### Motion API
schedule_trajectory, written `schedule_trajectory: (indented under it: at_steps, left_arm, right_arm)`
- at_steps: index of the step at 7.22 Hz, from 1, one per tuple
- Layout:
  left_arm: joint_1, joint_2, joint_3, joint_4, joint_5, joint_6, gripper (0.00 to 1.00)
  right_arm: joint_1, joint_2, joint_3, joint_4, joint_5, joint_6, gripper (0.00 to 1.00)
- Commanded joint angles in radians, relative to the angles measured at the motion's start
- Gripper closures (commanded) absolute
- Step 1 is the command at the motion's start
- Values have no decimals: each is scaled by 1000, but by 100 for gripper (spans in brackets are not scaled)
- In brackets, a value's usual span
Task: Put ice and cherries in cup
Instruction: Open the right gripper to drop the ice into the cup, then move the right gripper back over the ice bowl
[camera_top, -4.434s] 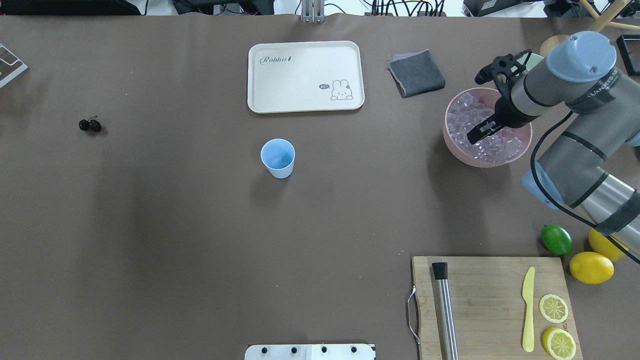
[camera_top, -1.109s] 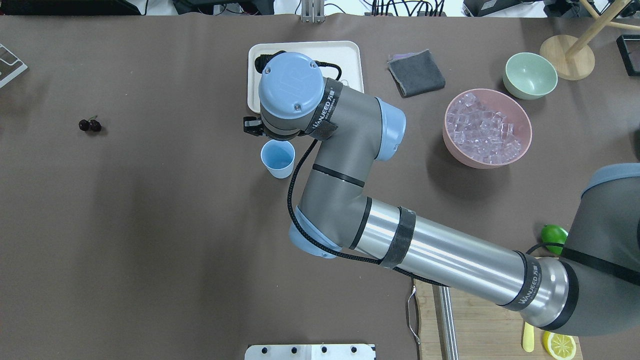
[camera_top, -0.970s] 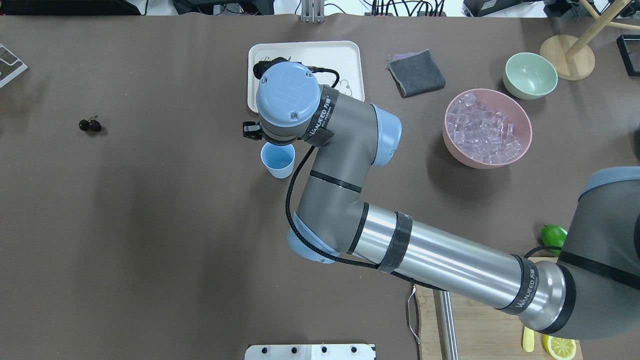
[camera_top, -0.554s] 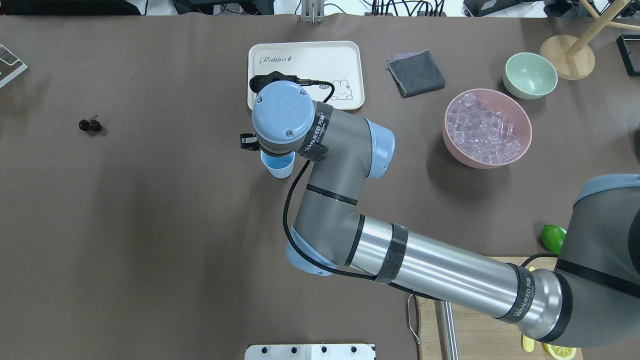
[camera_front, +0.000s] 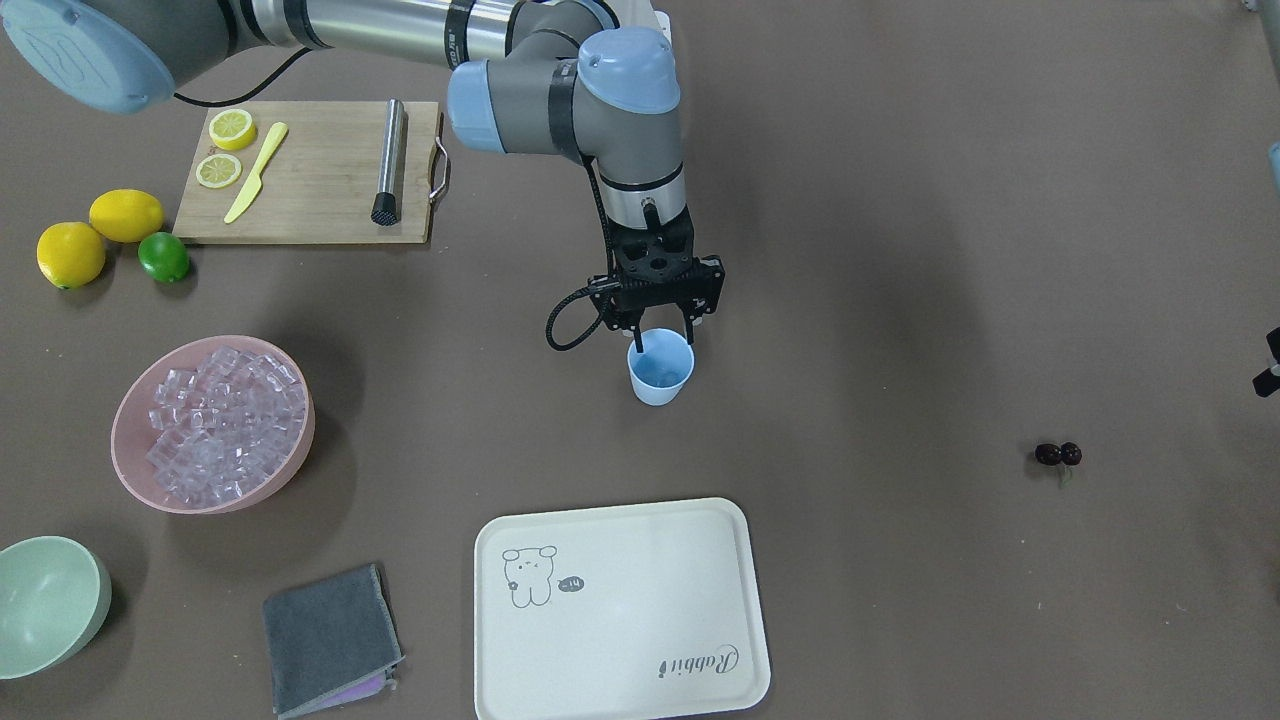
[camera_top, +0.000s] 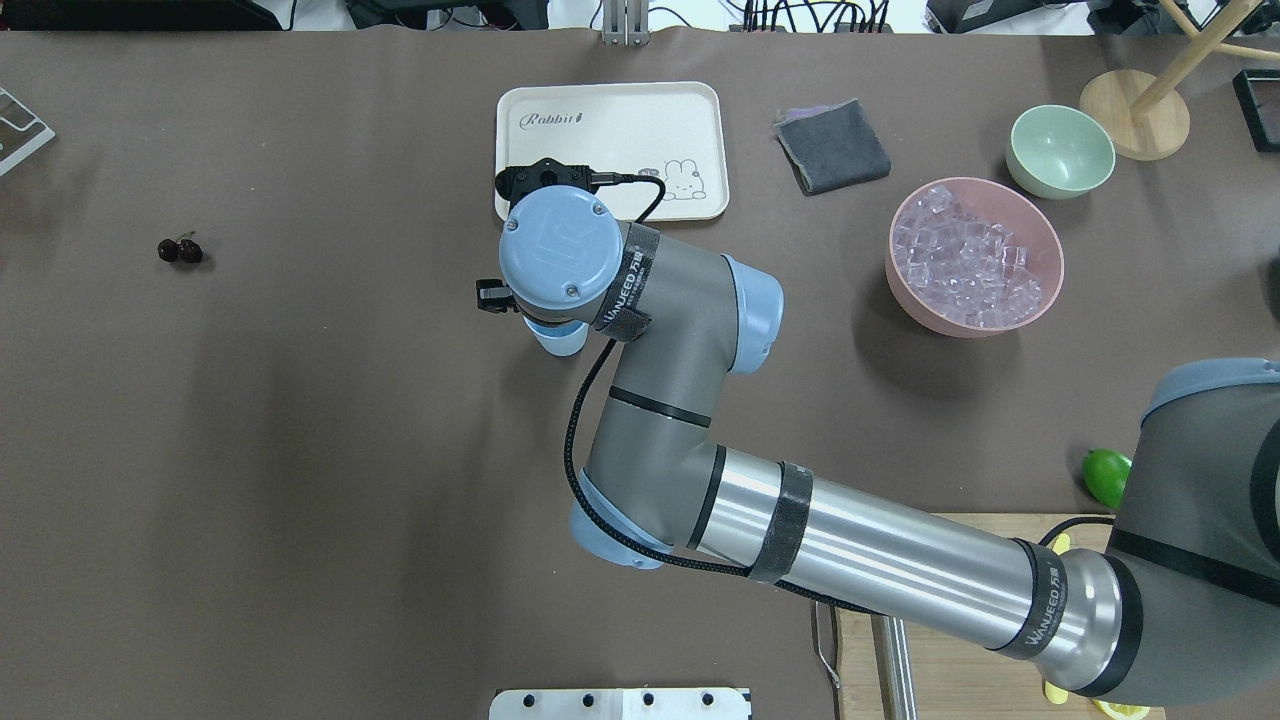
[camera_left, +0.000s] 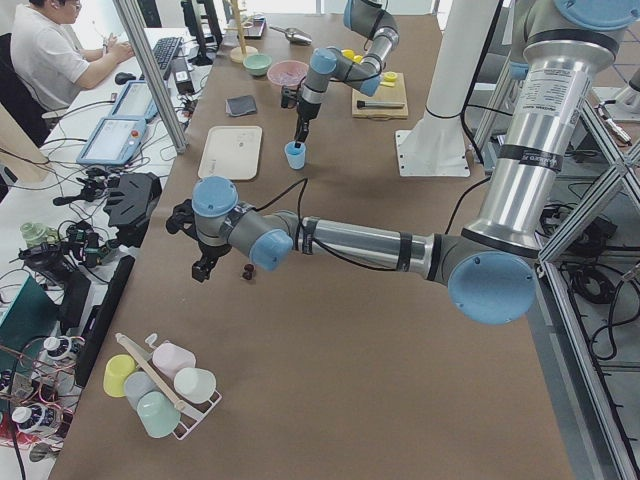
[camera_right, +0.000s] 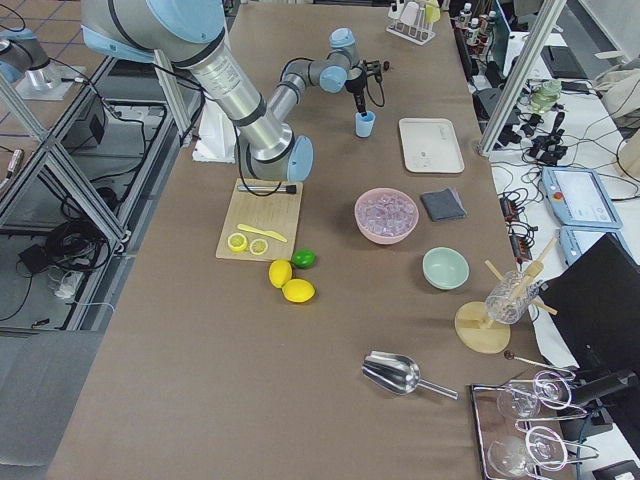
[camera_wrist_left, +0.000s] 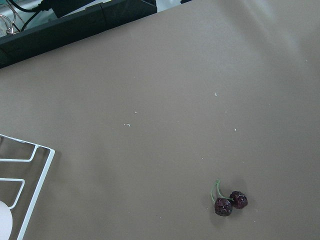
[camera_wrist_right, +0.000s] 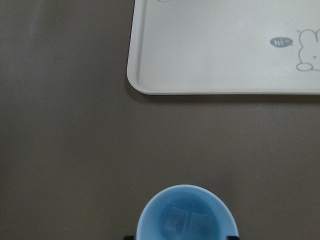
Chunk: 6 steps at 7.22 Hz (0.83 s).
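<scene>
The light-blue cup stands mid-table, just in front of the white tray. My right gripper hangs straight above the cup, open, with a finger on each side of the rim. The right wrist view shows two clear ice cubes lying in the cup. The overhead view shows only the cup's edge under the wrist. More ice fills the pink bowl. The cherries lie far off on the table; they also show in the left wrist view. My left gripper hovers near them; I cannot tell its state.
A grey cloth and a pale green bowl lie near the tray. A cutting board holds lemon slices, a yellow knife and a metal rod. Two lemons and a lime sit beside it.
My right arm came from the pink bowl to the cup. Over the last second the wrist slid over the cup and now covers most of it in the overhead view.
</scene>
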Motion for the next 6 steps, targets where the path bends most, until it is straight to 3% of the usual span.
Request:
schedule_trajectory:
  at_steps: [1, 3, 6]
  left_arm:
    - [0, 0, 2, 0, 0, -1, 3]
    - [0, 3, 2, 0, 0, -1, 3]
    - [0, 6, -10, -5, 0, -6, 3]
  right_arm:
    - [99, -20, 30, -12, 119, -80, 8]
    - [247, -211, 125, -3, 268, -203, 8]
    - [569, -521, 191, 55, 569, -675, 8]
